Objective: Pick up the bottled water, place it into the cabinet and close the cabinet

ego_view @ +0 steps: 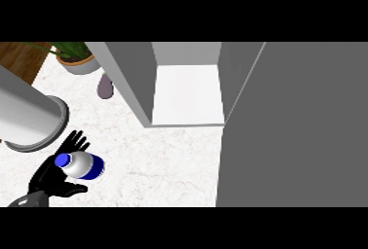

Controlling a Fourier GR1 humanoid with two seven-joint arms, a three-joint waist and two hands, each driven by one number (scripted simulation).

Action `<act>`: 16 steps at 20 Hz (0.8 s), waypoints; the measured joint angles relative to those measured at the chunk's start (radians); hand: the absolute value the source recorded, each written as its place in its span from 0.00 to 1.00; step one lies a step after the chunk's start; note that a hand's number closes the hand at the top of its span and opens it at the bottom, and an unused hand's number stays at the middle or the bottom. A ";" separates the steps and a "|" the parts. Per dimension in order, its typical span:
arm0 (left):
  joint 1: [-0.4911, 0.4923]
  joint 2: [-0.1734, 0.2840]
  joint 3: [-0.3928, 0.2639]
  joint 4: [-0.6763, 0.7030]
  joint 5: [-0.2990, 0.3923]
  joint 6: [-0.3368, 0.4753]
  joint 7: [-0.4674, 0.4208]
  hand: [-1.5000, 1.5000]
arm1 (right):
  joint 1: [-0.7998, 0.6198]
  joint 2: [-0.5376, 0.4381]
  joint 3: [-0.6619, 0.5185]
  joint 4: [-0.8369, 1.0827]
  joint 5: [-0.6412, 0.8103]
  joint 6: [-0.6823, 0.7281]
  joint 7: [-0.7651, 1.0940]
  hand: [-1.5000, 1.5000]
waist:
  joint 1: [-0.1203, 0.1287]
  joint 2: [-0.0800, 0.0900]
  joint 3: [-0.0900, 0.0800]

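Note:
The bottled water (pixel 81 165), a clear-white bottle with a blue cap and blue band, stands on the marble counter at the lower left. My left hand (pixel 47 179) is right behind and to the left of it. Its fingers (pixel 72 141) are straight and spread past the cap, and the thumb reaches under the bottle's near side. I cannot tell whether the palm touches the bottle. The cabinet (pixel 134 78) stands at the top middle, open, showing a bare white shelf (pixel 187 92). Its grey door (pixel 295 126) swings out over the whole right side. My right hand does not show.
A large grey cylinder (pixel 27 115) lies at the left, just above my hand. A potted plant (pixel 76 59) and a small purple object (pixel 105 87) sit at the back left, near the cabinet's wall. The marble counter (pixel 165 165) stretches between the bottle and the door.

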 measured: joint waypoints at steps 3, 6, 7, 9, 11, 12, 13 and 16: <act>-0.017 -0.007 -0.008 0.027 -0.001 0.001 -0.013 0.00 | -0.008 0.002 -0.001 0.018 0.000 0.000 -0.006 0.00 | -0.001 0.000 0.001; -0.039 -0.009 -0.004 0.052 0.011 -0.008 -0.007 0.00 | -0.003 -0.002 -0.001 0.033 -0.004 0.009 -0.021 0.00 | -0.003 0.000 0.002; -0.045 -0.008 -0.003 0.060 0.015 -0.014 -0.003 0.00 | -0.009 0.003 0.001 0.032 -0.002 0.002 -0.017 0.00 | -0.003 0.001 0.002; -0.050 -0.017 -0.004 0.068 0.024 -0.026 0.000 0.00 | -0.031 0.008 -0.005 0.035 -0.009 -0.006 -0.004 0.00 | 0.000 0.001 0.003; -0.057 -0.024 -0.002 0.075 0.034 -0.036 0.010 0.00 | -0.037 0.010 -0.006 0.036 -0.014 -0.009 0.000 0.00 | 0.000 0.000 0.005; -0.059 -0.028 -0.003 0.075 0.039 -0.044 0.017 0.00 | -0.037 0.013 -0.002 0.035 -0.010 -0.013 0.001 0.00 | 0.000 -0.001 0.006; -0.061 -0.027 -0.003 0.078 0.043 -0.052 0.022 0.00 | -0.043 0.015 -0.002 0.040 -0.010 -0.015 0.004 0.00 | 0.001 -0.001 0.006; -0.068 -0.031 -0.001 0.083 0.056 -0.067 0.036 0.00 | -0.047 0.022 0.017 0.030 0.003 -0.029 0.020 0.00 | 0.001 -0.001 0.007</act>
